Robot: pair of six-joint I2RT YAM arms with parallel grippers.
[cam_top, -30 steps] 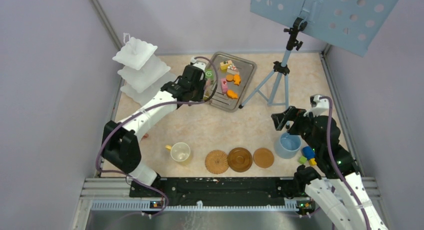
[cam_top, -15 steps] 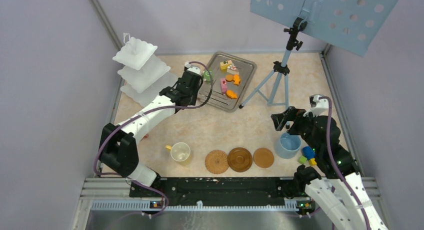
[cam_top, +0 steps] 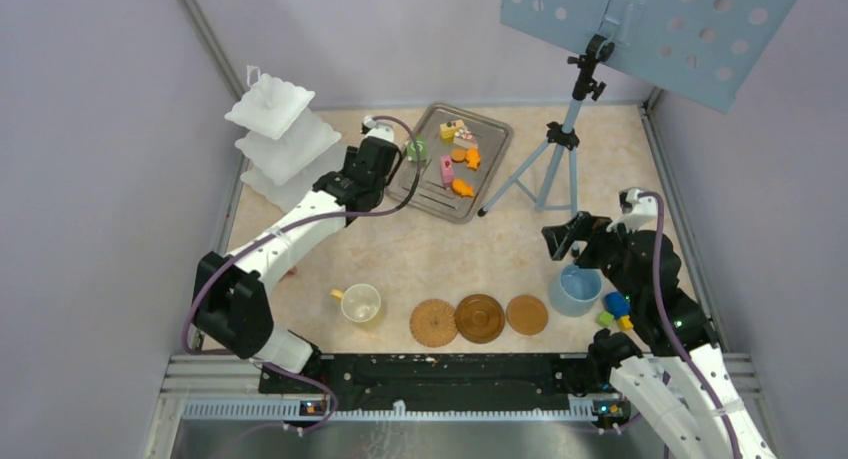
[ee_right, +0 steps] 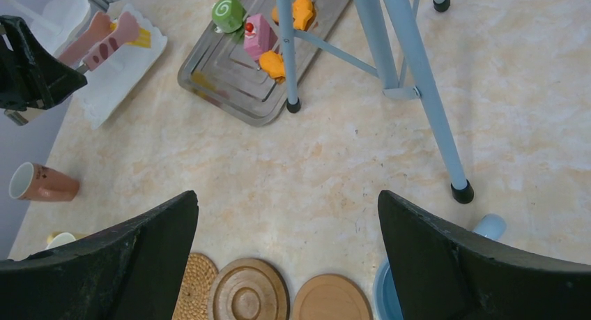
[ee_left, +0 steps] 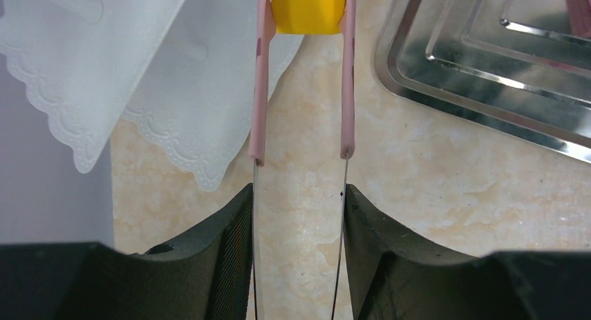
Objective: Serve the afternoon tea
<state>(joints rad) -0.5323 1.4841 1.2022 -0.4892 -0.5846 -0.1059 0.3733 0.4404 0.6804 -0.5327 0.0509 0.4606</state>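
My left gripper [ee_left: 300,194] is shut on the pink tongs [ee_left: 259,76], and the tongs pinch a yellow wedge [ee_left: 306,6] at their tips. The wedge hangs over the edge of the white three-tier stand's [cam_top: 285,129] bottom tier [ee_left: 174,69], left of the metal tray [cam_top: 492,137]. On the tray lie a green swirl roll [ee_right: 226,10], a pink slice [ee_right: 258,35] and orange biscuits [ee_right: 273,64]. Three brown coasters [cam_top: 480,318] line the front. My right gripper [ee_right: 287,198] stands open and empty above the blue cup [cam_top: 575,291].
A blue tripod [cam_top: 560,149] holding a perforated board stands right of the tray. A pale yellow cup [cam_top: 360,304] sits left of the coasters, a brown cup [ee_right: 38,183] lies near the left wall. Toy blocks [cam_top: 617,309] lie by the blue cup. Walls enclose three sides.
My left arm has swung left from the tray's left edge toward the white stand, carrying the tongs and the yellow wedge. The right arm has not moved.
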